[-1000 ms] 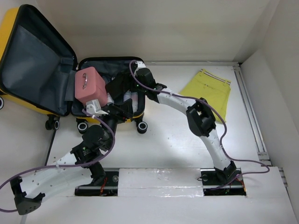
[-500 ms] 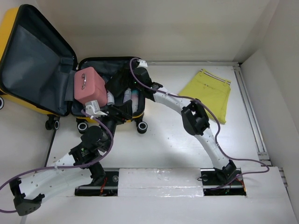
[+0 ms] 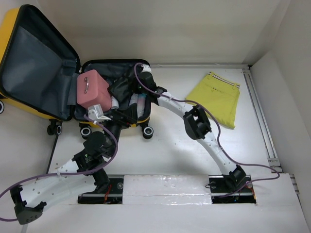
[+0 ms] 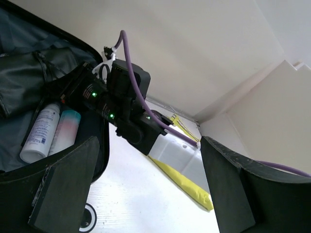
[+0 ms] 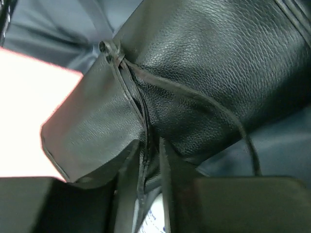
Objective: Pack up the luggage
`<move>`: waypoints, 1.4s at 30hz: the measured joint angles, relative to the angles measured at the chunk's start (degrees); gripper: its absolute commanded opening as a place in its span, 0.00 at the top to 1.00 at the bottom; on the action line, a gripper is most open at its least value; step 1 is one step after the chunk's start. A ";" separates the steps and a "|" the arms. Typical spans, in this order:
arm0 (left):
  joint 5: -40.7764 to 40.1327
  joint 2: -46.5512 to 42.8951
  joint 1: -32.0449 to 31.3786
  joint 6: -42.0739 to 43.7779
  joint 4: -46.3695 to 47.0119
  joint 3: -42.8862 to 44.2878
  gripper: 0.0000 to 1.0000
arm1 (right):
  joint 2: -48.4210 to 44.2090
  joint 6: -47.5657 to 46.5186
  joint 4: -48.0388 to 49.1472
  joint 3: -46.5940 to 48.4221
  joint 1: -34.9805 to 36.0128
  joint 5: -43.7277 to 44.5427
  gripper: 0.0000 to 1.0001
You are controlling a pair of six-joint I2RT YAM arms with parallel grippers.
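Observation:
The yellow luggage [image 3: 6, 43] lies open at the far left, its grey-lined lid propped up. In its base sit a pink box-shaped case [image 3: 91, 91], a black leather pouch [image 3: 119, 86] and three bottles [image 3: 138, 101]. My right gripper [image 3: 127, 91] reaches into the base. In the right wrist view it [image 5: 148, 167] is shut on the zip edge of the black pouch [image 5: 204, 73], next to the pink case [image 5: 19, 111]. My left gripper [image 3: 127, 116] hovers at the luggage's front rim. In the left wrist view it [image 4: 153, 194] is open and empty.
A folded yellow garment [image 3: 218, 94] lies on the table to the right of the luggage, also in the left wrist view [image 4: 187, 187]. White walls close in the back and right. The luggage's black wheels [image 3: 147, 131] stand on the table in front.
My right gripper has pushed left and deeper into the luggage and closed from wide open onto the black pouch. The left arm has stayed put.

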 measured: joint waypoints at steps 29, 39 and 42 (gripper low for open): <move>14.45 60.70 -0.85 -12.22 -5.29 33.27 1.00 | -95.51 -9.92 8.35 -89.48 -27.54 -5.29 0.68; 23.47 92.04 -0.79 -18.75 -7.13 54.34 0.37 | -111.56 -10.93 4.61 -95.27 -33.35 -8.07 0.58; 24.41 97.88 -0.46 -21.09 -9.33 60.57 0.36 | -112.67 -11.13 3.80 -96.85 -33.35 -9.94 0.58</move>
